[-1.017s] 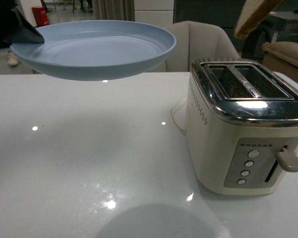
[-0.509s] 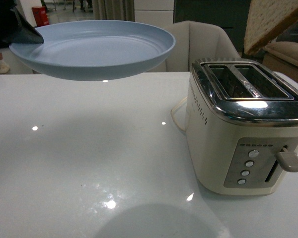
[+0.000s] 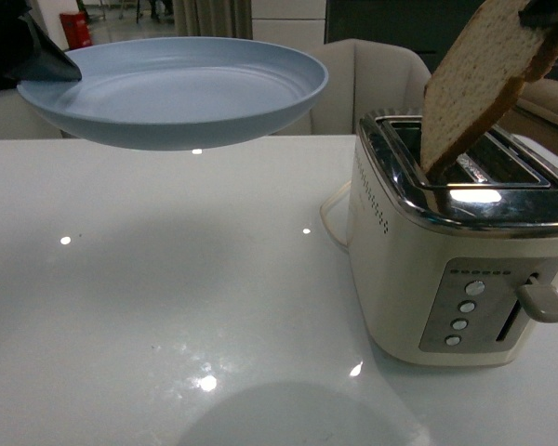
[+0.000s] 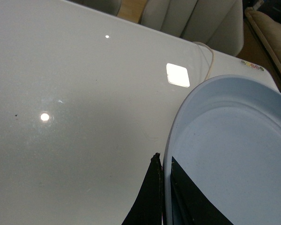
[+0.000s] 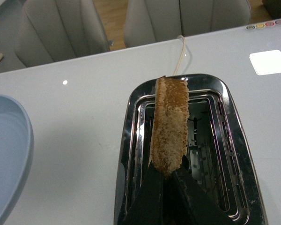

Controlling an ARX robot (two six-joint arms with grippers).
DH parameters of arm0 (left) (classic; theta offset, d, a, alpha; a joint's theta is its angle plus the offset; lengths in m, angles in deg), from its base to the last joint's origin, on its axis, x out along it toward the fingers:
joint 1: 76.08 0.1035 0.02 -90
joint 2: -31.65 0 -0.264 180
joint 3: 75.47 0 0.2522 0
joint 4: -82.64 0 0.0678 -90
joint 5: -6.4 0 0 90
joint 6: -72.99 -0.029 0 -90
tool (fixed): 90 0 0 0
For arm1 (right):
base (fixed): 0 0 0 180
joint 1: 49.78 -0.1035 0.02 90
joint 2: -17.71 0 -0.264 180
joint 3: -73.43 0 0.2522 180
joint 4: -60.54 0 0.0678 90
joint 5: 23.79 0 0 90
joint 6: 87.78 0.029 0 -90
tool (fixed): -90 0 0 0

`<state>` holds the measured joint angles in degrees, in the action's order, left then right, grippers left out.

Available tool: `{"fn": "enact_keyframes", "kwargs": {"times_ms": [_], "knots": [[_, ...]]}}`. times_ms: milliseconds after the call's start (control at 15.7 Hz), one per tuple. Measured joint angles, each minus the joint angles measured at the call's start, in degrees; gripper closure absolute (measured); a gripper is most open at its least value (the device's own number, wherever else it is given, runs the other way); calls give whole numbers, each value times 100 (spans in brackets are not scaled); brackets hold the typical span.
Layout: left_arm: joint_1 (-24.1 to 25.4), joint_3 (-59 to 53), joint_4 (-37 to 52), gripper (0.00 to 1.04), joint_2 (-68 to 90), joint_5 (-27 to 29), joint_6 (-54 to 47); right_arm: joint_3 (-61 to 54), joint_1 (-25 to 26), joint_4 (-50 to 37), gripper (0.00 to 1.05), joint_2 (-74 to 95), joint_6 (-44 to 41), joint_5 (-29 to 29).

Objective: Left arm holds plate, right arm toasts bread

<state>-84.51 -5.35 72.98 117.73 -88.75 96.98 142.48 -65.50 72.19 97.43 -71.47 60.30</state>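
Observation:
The pale blue plate point(image 3: 177, 93) hangs level above the table's left half, and my left gripper point(image 3: 46, 60) is shut on its left rim. In the left wrist view the black fingers point(image 4: 152, 197) pinch the rim of the plate point(image 4: 234, 150). The bread point(image 3: 474, 88) is tilted over the toaster point(image 3: 465, 251), its lower end dipping into the slot nearer the plate. My right gripper point(image 3: 547, 14) is shut on its upper end. In the right wrist view the bread point(image 5: 169, 124) shows edge-on above that slot, with the right gripper point(image 5: 166, 176) clamped on its near end.
The cream and chrome toaster has its lever point(image 3: 541, 302) and buttons facing me, and its second slot point(image 5: 203, 150) holds nothing. A pale cord point(image 3: 330, 218) runs from behind it. Padded chairs point(image 3: 372, 79) stand past the white table's far edge. The plate's rim point(image 5: 9, 154) lies left of the toaster.
The bread has come down and to the left from the top right corner, and its lower end now sits in the toaster slot. The plate and left gripper have not moved.

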Motion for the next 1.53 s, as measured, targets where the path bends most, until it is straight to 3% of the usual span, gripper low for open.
{"fn": "enact_keyframes", "kwargs": {"times_ms": [318,826,954,1208,1335,1526], "knots": [[0,0,0,102,0,0,0,160,92,387,102,317,149,101],[0,0,-4,102,0,0,0,1851,455,1899,99,1762,575,686],[0,0,-4,102,0,2,0,1978,459,2004,68,1840,662,719],[0,0,0,102,0,0,0,1849,459,1781,27,1617,721,627],[0,0,-2,102,0,2,0,1482,437,1362,7,1099,649,317],[0,0,0,102,0,0,0,476,280,223,6,-92,-66,-833]]}}
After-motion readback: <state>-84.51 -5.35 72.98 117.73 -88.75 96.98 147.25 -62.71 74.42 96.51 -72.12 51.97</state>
